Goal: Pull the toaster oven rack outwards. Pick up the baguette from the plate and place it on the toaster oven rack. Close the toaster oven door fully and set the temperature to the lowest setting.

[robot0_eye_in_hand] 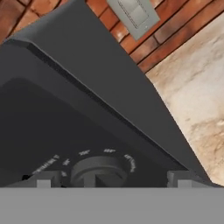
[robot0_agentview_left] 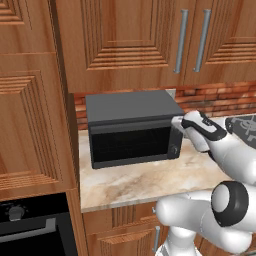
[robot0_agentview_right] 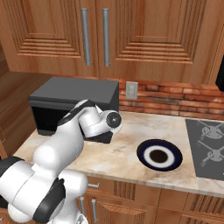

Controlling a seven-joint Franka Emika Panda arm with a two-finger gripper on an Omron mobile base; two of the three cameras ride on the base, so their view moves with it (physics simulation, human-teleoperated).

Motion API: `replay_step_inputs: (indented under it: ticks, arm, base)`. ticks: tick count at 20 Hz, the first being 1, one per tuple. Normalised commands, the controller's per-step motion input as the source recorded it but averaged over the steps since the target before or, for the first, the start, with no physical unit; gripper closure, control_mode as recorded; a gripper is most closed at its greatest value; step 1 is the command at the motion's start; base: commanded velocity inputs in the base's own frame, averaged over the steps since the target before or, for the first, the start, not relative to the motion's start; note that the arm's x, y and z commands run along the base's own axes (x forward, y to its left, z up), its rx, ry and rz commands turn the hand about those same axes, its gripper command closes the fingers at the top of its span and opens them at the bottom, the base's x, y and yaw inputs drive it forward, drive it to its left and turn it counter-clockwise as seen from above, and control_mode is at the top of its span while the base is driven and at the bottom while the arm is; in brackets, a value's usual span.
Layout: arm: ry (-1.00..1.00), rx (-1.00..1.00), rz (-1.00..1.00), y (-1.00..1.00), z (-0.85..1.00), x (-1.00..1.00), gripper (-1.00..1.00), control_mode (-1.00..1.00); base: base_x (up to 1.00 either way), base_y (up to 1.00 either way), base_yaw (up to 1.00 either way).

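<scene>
In the left base view, a built-in black oven with a round knob is sitting at 8 o'clock, below the marbled beige stone counter. The dark grey boxy toaster oven is standing on that counter near the centre, with its flat black toaster oven door standing shut against the front. At 3 o'clock of the toaster oven, the white arm is bringing its gripper up against the narrow control strip at the appliance's right end.

In the right base view, the toaster oven is sitting at 9 o'clock of the frame, the arm's hand is crossing in front of its right end, and the grey wall outlet plate is showing on the red brick backsplash just past it. The round plate with dark navy rim and white centre is lying on the counter at 4 o'clock of the toaster oven, well apart from it, with a dark spot at its middle and no bread visible on it. A black gas hob is lying at 3 o'clock of the plate.

In the hand view, the two grey finger tips are standing wide apart, one on each side of a round dark temperature dial with pale markings arcing above it; the gripper is open and gripping nothing. Whether the tips are touching the dial I cannot tell.
</scene>
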Motion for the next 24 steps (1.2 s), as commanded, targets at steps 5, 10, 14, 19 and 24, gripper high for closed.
replay_step_inputs:
  ticks: [5,10,14,19,24]
  arm:
    - [0.00,0.00,0.05,-0.13,0.00,0.28,-1.00,-1.00]
    - [-0.01,0.00,0.04,-0.01,0.00,0.29,-1.00,-1.00]
    - [-0.04,0.00,0.01,0.00,-0.03,0.21,-1.00,-1.00]
    - [-0.02,0.00,0.00,0.00,-0.05,0.19,-1.00,-1.00]
    - [0.00,0.00,0.00,0.00,-0.02,0.19,-1.00,-1.00]
  base:
    - [0.00,0.00,0.00]
    - [0.00,0.00,0.00]
    - [0.00,0.00,0.00]
    - [0.00,0.00,0.00]
    - [0.00,0.00,0.00]
